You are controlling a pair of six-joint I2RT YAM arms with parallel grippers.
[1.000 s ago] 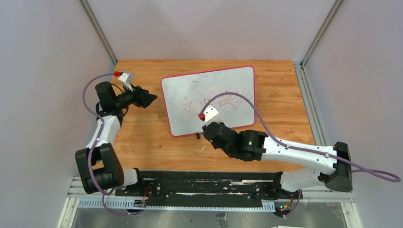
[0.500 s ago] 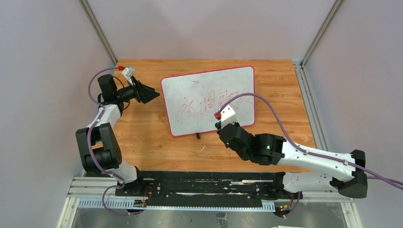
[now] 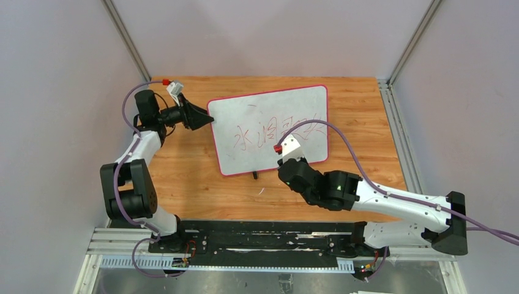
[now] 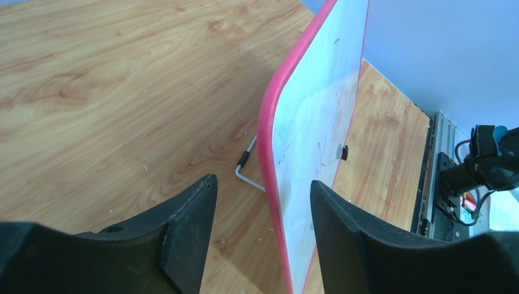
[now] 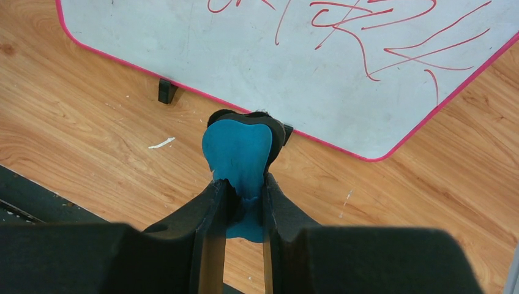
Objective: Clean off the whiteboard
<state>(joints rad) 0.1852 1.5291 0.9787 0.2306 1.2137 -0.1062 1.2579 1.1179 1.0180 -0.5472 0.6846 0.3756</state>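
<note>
The whiteboard, white with a pink-red rim and red scribbles, stands tilted on the wooden table. My left gripper is open at its left edge; in the left wrist view the board's rim stands between the two fingers, touching neither. My right gripper is shut on the blue eraser, just below the board's lower edge. The eraser's black pad faces the board near one black foot.
A bent wire stand props the board from behind. A small white scrap lies on the table in front of the board. Metal frame posts and grey walls surround the table; a black rail runs along the near edge.
My left gripper has moved right and up to straddle the board's left edge. My right gripper with the eraser has shifted right along the board's lower edge and then held nearly still.
</note>
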